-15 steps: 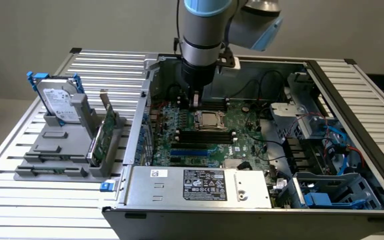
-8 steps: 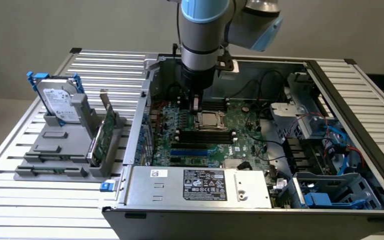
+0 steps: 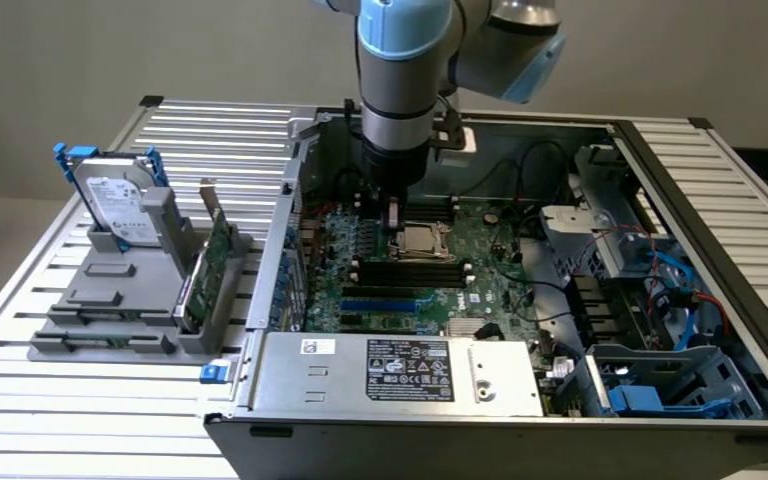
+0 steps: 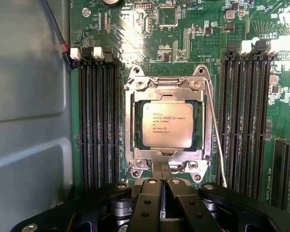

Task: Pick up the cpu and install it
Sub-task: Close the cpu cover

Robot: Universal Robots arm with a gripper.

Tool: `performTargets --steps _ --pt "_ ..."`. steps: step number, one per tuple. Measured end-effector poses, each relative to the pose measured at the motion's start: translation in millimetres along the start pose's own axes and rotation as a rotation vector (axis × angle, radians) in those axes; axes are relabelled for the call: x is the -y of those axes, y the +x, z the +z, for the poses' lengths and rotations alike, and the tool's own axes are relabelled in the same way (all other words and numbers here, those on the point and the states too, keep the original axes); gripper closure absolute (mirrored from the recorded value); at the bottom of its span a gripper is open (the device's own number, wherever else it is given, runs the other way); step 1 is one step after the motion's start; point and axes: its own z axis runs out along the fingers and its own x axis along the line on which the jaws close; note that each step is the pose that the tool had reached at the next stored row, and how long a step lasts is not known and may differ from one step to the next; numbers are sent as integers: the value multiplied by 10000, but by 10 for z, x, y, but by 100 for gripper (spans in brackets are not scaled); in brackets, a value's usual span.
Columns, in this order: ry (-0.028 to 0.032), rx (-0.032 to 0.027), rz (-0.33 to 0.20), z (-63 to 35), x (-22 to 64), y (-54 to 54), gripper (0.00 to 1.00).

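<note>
The cpu (image 4: 167, 124) lies flat inside the square metal-framed socket (image 4: 133, 121) on the green motherboard, its silver top with printed text facing up. In the exterior view the cpu (image 3: 426, 240) sits in the middle of the open computer case. My gripper (image 4: 162, 195) hovers just beside the socket's edge with its two black fingers pressed together and nothing between them. From the exterior view, my gripper (image 3: 392, 222) hangs straight down from the arm, close above the board on the exterior view's left of the socket.
Black memory slots (image 4: 97, 121) flank the socket on both sides. The case wall (image 4: 29, 121) rises close by. Outside the case, a hard drive (image 3: 115, 205) with a blue bracket stands in a grey holder (image 3: 104, 300) on the slatted table. The power supply (image 3: 398, 370) fills the exterior view's left part of the case front.
</note>
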Motion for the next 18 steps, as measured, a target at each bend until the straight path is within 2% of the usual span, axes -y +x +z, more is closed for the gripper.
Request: performTargets --steps 2,11,18 --pt "-41 1 -5 8 4 -1 89" --pt "-56 1 -7 11 14 -2 89" --pt "-129 6 -14 35 16 -5 89"
